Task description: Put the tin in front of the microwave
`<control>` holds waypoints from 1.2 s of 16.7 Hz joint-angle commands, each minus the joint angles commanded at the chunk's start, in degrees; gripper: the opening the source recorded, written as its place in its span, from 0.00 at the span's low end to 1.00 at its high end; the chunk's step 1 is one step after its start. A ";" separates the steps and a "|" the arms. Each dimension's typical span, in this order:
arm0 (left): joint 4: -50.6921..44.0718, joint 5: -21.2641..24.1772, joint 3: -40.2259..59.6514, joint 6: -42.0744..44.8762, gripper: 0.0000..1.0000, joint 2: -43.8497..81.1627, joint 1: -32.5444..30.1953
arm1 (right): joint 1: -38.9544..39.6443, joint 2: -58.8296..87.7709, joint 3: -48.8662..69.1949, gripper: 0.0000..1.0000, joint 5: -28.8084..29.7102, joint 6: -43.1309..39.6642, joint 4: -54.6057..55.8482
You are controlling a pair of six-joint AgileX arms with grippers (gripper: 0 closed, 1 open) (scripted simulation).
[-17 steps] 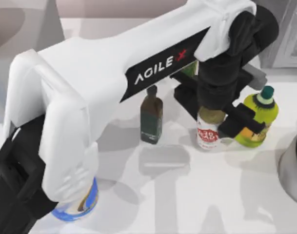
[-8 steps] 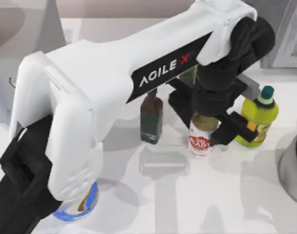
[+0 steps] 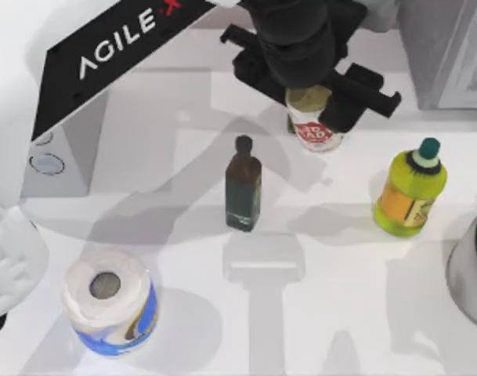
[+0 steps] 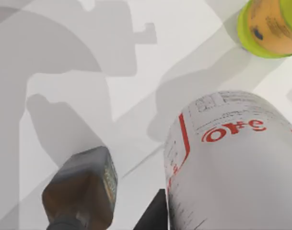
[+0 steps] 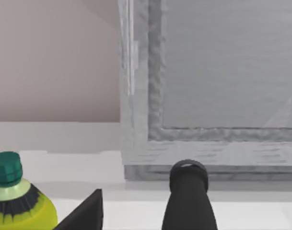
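Note:
My left gripper (image 3: 310, 100) is shut on the tin (image 3: 313, 127), a small can with a white label, red print and a dull gold lid, and holds it upright above the back middle of the table. The left wrist view has the tin (image 4: 232, 163) close up, with one dark finger (image 4: 155, 213) beside it. At the far left stands the microwave (image 3: 66, 149), a pale grey box with two round dials, well left of the tin. My right gripper (image 5: 136, 215) is parked at the right, open, facing a darker appliance.
A dark brown bottle (image 3: 243, 188) stands mid-table, in front of the tin. A yellow-green bottle with a teal cap (image 3: 410, 192) is at the right, a blue-and-white paper roll (image 3: 109, 301) at the front left. A darker grey appliance with a white-framed door (image 3: 449, 47) fills the back right corner.
My left gripper has carried the tin away from the yellow-green bottle, up and toward the back of the table. The arm has swung away, uncovering the microwave and the paper roll.

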 joint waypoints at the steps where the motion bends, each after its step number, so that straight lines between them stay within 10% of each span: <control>1: 0.78 0.29 -1.52 0.12 0.00 -3.06 1.42 | 0.00 0.00 0.00 1.00 0.00 0.00 0.00; 20: 11.52 -2.32 -76.33 4.35 0.00 -45.61 43.38 | 0.00 0.00 0.00 1.00 0.00 0.00 0.00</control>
